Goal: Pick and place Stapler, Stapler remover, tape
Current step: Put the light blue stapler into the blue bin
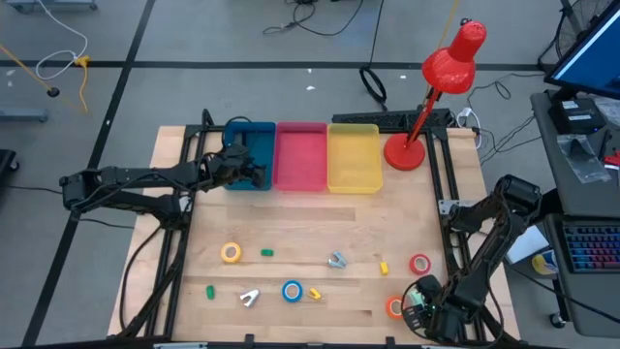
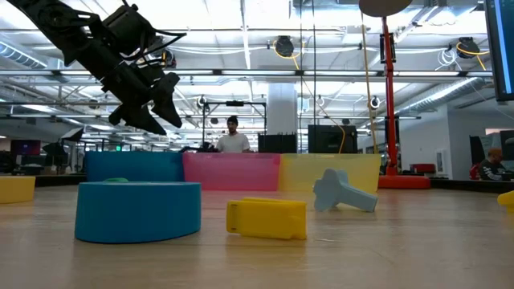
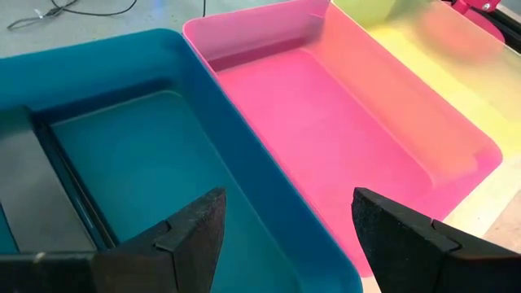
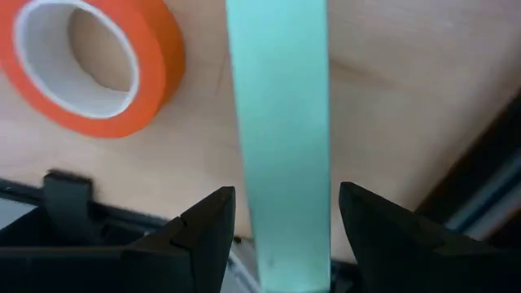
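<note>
Three smooth plastic bins sit at the wooden worktop's (image 1: 407,213) 12 o'clock: blue bin (image 1: 254,145), pink bin (image 1: 300,153), yellow bin (image 1: 353,155). Left gripper (image 3: 285,224) hovers over the blue one, fingers released. Four tape rings lie toward 6 o'clock: yellow tape (image 1: 231,253), blue tape (image 1: 293,290), orange tape (image 1: 394,307), red tape (image 1: 419,263); right gripper (image 4: 281,216), fingers apart, straddles a pale-green strip (image 4: 281,122).

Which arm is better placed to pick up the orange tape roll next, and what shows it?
The right. Its open gripper hovers low at the table's near right corner, right beside the orange tape roll. The left gripper, also open, sits far off over the blue bin.
</note>
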